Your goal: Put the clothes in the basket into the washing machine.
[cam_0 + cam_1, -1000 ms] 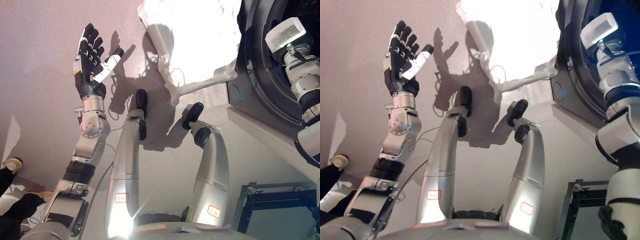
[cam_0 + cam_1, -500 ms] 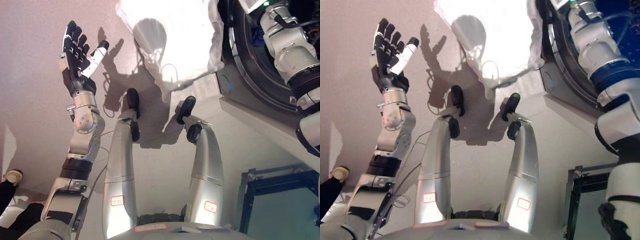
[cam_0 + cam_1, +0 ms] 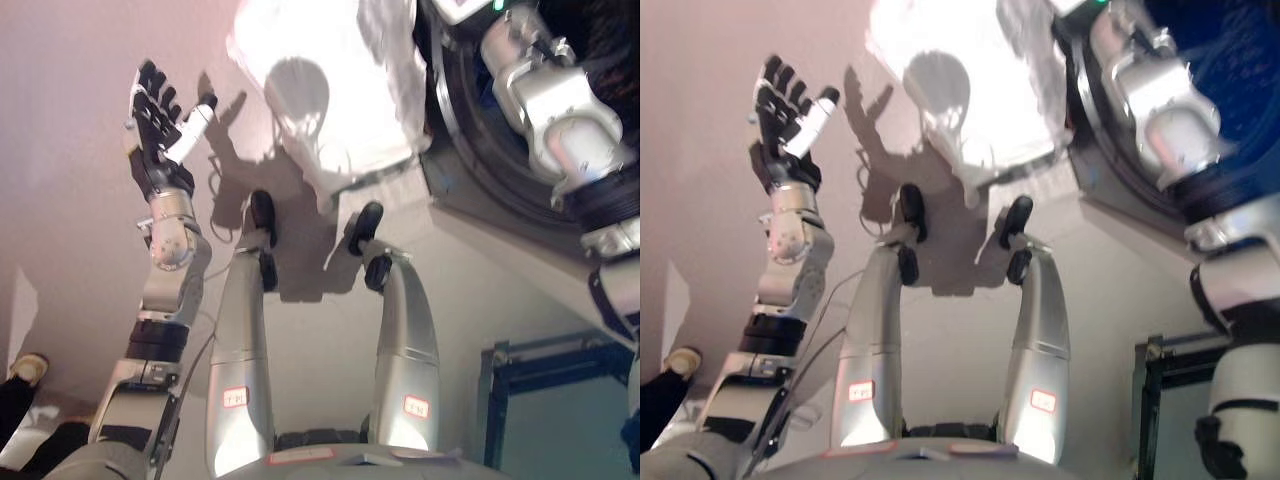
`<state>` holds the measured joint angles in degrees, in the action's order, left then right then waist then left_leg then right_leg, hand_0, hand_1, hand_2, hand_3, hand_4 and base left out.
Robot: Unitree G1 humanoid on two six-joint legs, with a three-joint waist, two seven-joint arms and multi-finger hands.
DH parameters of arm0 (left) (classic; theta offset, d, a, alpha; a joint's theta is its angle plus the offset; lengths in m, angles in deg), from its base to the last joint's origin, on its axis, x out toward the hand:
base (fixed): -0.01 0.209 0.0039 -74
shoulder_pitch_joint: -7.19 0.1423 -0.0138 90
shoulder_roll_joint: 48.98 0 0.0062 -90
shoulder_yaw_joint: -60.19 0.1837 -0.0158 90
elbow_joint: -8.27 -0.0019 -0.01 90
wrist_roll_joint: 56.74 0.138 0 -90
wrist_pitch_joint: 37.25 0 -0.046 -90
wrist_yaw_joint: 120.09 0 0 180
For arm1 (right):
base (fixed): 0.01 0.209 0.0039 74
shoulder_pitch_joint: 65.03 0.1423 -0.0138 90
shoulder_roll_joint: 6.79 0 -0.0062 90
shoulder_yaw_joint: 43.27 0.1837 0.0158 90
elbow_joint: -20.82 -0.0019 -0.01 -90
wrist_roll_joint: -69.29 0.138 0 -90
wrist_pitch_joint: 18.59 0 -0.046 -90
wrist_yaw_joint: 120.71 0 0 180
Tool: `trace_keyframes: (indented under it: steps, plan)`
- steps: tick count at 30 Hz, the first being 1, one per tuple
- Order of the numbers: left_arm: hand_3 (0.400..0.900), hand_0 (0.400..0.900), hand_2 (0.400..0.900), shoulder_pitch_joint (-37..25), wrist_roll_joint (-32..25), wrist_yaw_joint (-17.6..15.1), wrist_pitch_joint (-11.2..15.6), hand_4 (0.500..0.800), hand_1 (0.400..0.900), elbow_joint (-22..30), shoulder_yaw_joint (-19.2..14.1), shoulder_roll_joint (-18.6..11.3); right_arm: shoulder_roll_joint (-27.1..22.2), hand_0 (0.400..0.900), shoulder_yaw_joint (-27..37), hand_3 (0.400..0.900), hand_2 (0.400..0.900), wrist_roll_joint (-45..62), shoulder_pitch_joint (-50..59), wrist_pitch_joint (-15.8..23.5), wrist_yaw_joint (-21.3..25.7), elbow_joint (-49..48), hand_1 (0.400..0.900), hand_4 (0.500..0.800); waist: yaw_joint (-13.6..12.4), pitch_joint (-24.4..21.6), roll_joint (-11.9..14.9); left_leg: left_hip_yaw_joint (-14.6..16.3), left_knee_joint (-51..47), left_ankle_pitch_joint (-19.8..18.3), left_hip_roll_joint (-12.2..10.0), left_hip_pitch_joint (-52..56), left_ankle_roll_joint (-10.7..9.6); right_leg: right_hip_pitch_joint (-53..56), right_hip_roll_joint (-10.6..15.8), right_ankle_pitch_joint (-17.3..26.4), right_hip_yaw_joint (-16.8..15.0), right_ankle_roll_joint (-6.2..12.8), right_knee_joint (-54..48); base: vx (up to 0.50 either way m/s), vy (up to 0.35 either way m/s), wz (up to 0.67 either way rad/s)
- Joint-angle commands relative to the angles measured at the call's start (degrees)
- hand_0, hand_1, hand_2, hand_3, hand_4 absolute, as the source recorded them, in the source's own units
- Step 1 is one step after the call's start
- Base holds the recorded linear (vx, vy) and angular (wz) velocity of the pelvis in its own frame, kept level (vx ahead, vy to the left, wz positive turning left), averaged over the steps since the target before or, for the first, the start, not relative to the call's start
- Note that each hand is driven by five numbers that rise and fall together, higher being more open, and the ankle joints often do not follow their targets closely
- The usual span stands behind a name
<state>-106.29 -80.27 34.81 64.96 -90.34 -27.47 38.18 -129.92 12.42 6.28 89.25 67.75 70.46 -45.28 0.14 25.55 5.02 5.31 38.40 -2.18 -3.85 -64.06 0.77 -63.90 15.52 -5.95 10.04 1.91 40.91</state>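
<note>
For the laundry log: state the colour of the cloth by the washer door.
White cloth; left eye view.

Nothing readable here tbh. No labels, numbers or signs I can make out on the washing machine, the white cloth or the dark frame at lower right.

I count one white cloth hanging beside one washer, one dark frame at lower right, and one person's shoe at lower left. Of my hands I see only one, the left hand.
</note>
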Motion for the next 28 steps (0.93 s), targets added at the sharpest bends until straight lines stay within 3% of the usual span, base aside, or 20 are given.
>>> trace_keyframes:
  steps: [1,2,4,5,7,8,9,11,12,14,21,28]
  plan:
    - [0.900,0.900,0.900,7.87,0.49,1.93,5.72,0.800,0.900,-2.61,-0.15,1.97,2.66,0.900,5.67,0.900,0.900,10.67,-15.59,1.06,4.84,3.66,0.900,0.800,3.05,-10.41,-1.82,-5.06,-4.34,-3.10,-0.98,4.49,-2.87,3.13,-1.32,1.20,1.12,5.60,-2.24,0.14,-0.020,0.01]
    - [0.900,0.900,0.900,8.16,0.84,2.42,5.54,0.800,0.900,-3.63,0.45,2.24,4.12,0.900,7.77,0.900,0.900,13.80,-19.22,2.38,4.87,3.43,0.900,0.800,3.04,-10.14,-1.69,-4.96,-5.62,-3.00,-1.09,6.98,-2.94,5.60,-1.27,1.41,1.25,5.77,-3.33,0.13,-0.003,-0.01]
    - [0.900,0.900,0.900,8.39,-0.42,3.76,5.60,0.800,0.900,-7.23,2.83,3.47,12.37,0.900,9.25,0.900,0.900,24.17,-22.43,4.81,6.16,4.53,0.900,0.800,2.53,-9.35,-1.55,-4.45,-8.14,-2.85,-1.18,13.02,-3.07,11.30,-1.18,2.18,1.71,6.03,-6.15,0.15,0.002,-0.02]
    - [0.900,0.900,0.900,8.77,-1.87,4.23,5.29,0.800,0.900,-9.02,2.94,4.44,18.03,0.900,10.52,0.900,0.900,28.08,-29.59,6.59,4.10,-4.62,0.900,0.800,3.10,-8.88,-1.30,-3.90,-9.71,-2.70,-1.57,16.49,-3.20,14.46,-1.58,2.58,1.74,6.16,-7.80,0.19,0.002,-0.07]
    - [0.900,0.900,0.900,9.09,-2.91,5.47,5.24,0.800,0.900,-13.92,3.95,4.95,19.69,0.900,14.04,0.900,0.900,40.57,-32.47,10.32,4.16,-1.41,0.900,0.800,2.61,-7.77,-0.99,-3.81,-11.98,-2.67,-1.43,22.97,-3.39,21.21,-1.86,3.03,2.67,6.39,-11.19,0.24,-0.015,-0.04]
    - [0.900,0.900,0.900,10.81,-4.75,7.67,5.51,0.800,0.900,-16.06,4.60,5.50,22.81,0.900,18.03,0.900,0.900,52.69,-36.99,13.04,3.67,-0.87,0.900,0.800,2.78,-7.59,-0.87,-2.80,-14.56,-2.29,-1.63,28.77,-3.66,27.20,-2.11,3.51,3.43,6.58,-14.56,0.20,-0.018,-0.02]
    - [0.900,0.900,0.900,10.81,-4.77,7.68,5.53,0.800,0.900,-16.08,4.66,5.48,22.79,0.900,18.11,0.900,0.900,52.71,-37.08,13.01,3.63,-0.95,0.900,0.800,2.65,-7.24,-0.83,-2.74,-14.74,-2.26,-1.66,29.29,-3.67,27.68,-2.17,3.56,3.41,6.58,-14.73,0.19,0.002,-0.08]
    - [0.900,0.900,0.900,11.08,-7.45,9.75,5.10,0.800,0.900,-21.99,4.17,6.85,30.38,0.900,22.85,0.900,0.900,66.87,-41.71,15.78,2.62,4.65,0.900,0.800,2.98,-7.33,-1.11,-1.25,-18.67,-1.75,-1.64,37.66,-3.96,35.92,-2.84,4.36,3.98,6.94,-19.75,0.19,0.029,-0.14]
    - [0.900,0.900,0.900,11.03,-7.47,9.77,5.12,0.800,0.900,-22.02,4.16,6.82,30.39,0.900,22.87,0.900,0.900,66.88,-41.67,15.79,2.60,4.67,0.900,0.800,3.02,-7.26,-1.06,-1.26,-19.23,-1.24,-1.55,37.89,-3.93,36.15,-2.84,4.81,4.06,6.92,-20.29,0.19,0.028,-0.12]
    - [0.900,0.900,0.900,11.82,-9.18,11.47,4.49,0.800,0.900,-26.48,3.87,8.02,35.07,0.900,24.77,0.900,0.900,76.10,-43.54,16.98,1.81,10.07,0.900,0.800,3.03,-7.99,-1.48,-0.20,-22.30,-0.72,-1.45,43.14,-4.38,41.28,-3.25,5.78,4.12,7.53,-23.85,0.17,0.025,-0.14]
    - [0.900,0.900,0.900,14.04,-3.39,15.28,1.86,0.800,0.900,-41.33,2.43,10.00,40.95,0.900,27.65,0.900,0.900,85.30,-49.22,16.21,-1.28,26.47,0.900,0.800,3.69,-14.35,-3.29,2.05,-37.31,3.65,0.78,59.06,-5.53,56.68,-6.06,9.60,4.10,9.05,-38.61,0.22,0.035,-0.14]
    - [0.900,0.900,0.900,16.62,1.21,17.25,0.36,0.800,0.900,-48.45,1.47,10.73,40.90,0.900,30.48,0.900,0.900,84.86,-52.92,13.91,-3.59,38.26,0.900,0.800,3.52,-19.15,-4.14,3.33,-43.17,4.24,0.46,67.27,-6.00,65.03,-6.67,10.88,4.37,9.22,-45.19,0.16,0.012,-0.01]
